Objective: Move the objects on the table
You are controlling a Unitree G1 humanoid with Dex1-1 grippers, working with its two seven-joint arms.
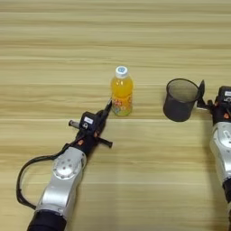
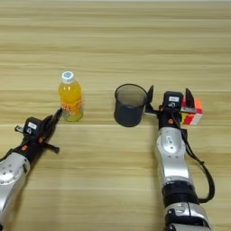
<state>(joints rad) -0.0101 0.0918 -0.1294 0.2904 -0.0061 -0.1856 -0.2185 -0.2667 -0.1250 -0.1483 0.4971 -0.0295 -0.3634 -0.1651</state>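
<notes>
A small orange juice bottle (image 1: 122, 92) with a white cap stands upright near the table's (image 1: 113, 40) middle. My left gripper (image 1: 107, 107) lies low on the table, its fingers shut to a point that reaches the bottle's lower left side. A black mesh pen cup (image 2: 130, 106) stands upright to the right of the bottle. My right gripper (image 2: 168, 95) rests open between the cup and a multicoloured puzzle cube (image 2: 195, 113). One finger is beside the cup's right rim, the other beside the cube, and nothing is held between them.
Bare wooden planks run across the far half of the table and in front of the bottle. Both forearms lie on the near part, the left one with a black cable (image 1: 27, 173) looping beside it.
</notes>
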